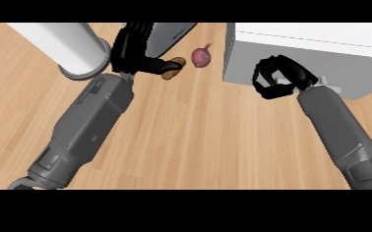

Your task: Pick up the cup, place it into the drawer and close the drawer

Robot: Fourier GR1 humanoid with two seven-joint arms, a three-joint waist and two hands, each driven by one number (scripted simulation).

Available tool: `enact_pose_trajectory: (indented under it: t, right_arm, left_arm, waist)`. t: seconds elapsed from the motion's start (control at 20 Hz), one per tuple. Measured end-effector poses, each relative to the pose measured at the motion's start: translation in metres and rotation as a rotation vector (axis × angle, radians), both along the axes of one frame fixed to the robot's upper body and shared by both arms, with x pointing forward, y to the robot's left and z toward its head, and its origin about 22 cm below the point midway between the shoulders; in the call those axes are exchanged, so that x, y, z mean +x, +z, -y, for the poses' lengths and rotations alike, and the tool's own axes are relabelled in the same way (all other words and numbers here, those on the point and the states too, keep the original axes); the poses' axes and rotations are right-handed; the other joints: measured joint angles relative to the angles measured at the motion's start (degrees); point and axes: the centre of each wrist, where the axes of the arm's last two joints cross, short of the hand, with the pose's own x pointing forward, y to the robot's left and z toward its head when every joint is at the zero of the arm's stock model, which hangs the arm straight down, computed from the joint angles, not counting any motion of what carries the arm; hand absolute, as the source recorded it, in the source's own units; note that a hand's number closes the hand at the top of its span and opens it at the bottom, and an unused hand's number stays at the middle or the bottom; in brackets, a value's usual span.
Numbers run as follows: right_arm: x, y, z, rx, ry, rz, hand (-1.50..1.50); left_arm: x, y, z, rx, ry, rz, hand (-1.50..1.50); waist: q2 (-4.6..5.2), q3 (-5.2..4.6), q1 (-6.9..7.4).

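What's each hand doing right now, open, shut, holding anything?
Left hand: open, fingers straight, holding nothing visible.
Right hand: fingers curled, shut; nothing visible in it.

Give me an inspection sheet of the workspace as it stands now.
Surface: wooden counter, bare in the middle.
Job's things: white drawer unit at upper right, its drawer not visibly open.
Clutter: large white cylinder standing upright at upper left; reddish vegetable; brown item at the left hand's fingertips.
Hands: left hand beside the white cylinder, holding nothing; right hand curled, holding nothing, before the drawer unit.
Cables: nothing seen.
Surroundings: nothing seen.
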Motion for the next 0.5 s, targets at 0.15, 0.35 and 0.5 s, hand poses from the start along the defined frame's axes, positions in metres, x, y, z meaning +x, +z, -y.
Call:
enact_pose_trajectory:
  t: [0.15,0.35,0.5]
  right_arm:
    - [-0.001,0.003,0.006,0.035,0.013,-0.023,1.5]
    - [-0.002,0.007,0.014,0.068,0.03,-0.052,1.5]
    - [-0.003,0.01,0.019,0.088,0.034,-0.069,1.5]
  left_arm:
    - [-0.001,-0.001,-0.005,0.0,-0.011,0.004,-1.5]
    - [-0.003,-0.002,-0.01,-0.001,-0.028,0.002,-1.5]
    - [-0.004,-0.003,-0.011,-0.009,-0.037,0.0,-1.5]
  waist:
    - [0.16,0.09,0.38]
    - [0.46,0.21,0.97]
    - [0.58,0.28,1.41]
